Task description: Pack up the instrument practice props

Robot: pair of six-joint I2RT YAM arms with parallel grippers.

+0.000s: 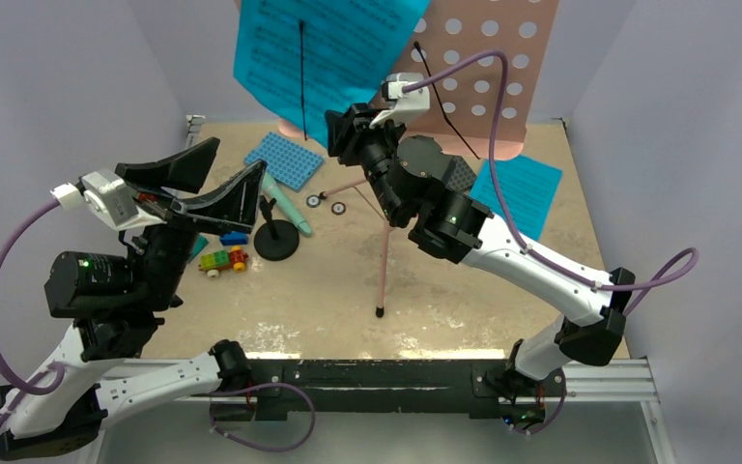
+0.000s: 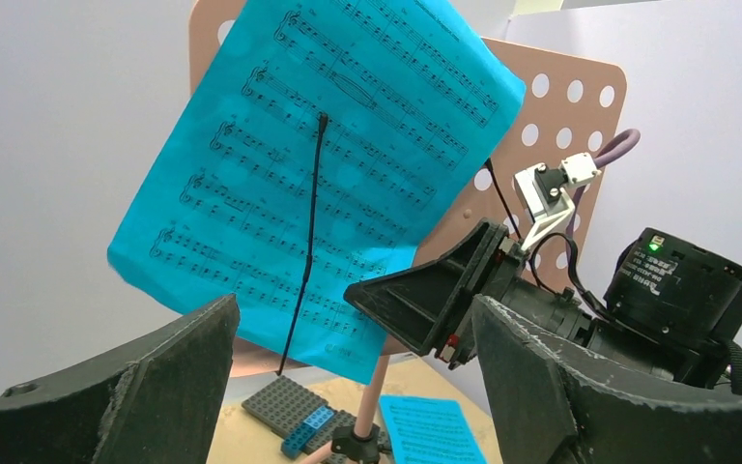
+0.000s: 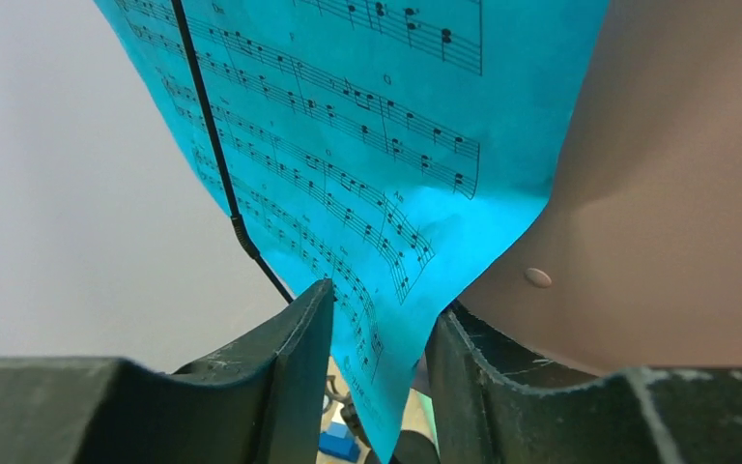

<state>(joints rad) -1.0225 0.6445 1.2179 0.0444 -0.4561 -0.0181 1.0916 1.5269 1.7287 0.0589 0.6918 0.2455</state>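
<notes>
While left fingers (image 2: 155, 387) gape, right fingers (image 3: 280, 367) straddle sheet (image 3: 367, 164).

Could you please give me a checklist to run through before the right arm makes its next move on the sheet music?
1. Lower corner of the cyan sheet sits inside the right gripper: ok.
2. Jaws pressed onto the paper: not ok, a gap shows on each side.
3. Black wire holder off the page: not ok, it lies across it.
4. Pink music stand upright on its legs: ok.
5. Left gripper open and apart from the stand: ok.
</notes>
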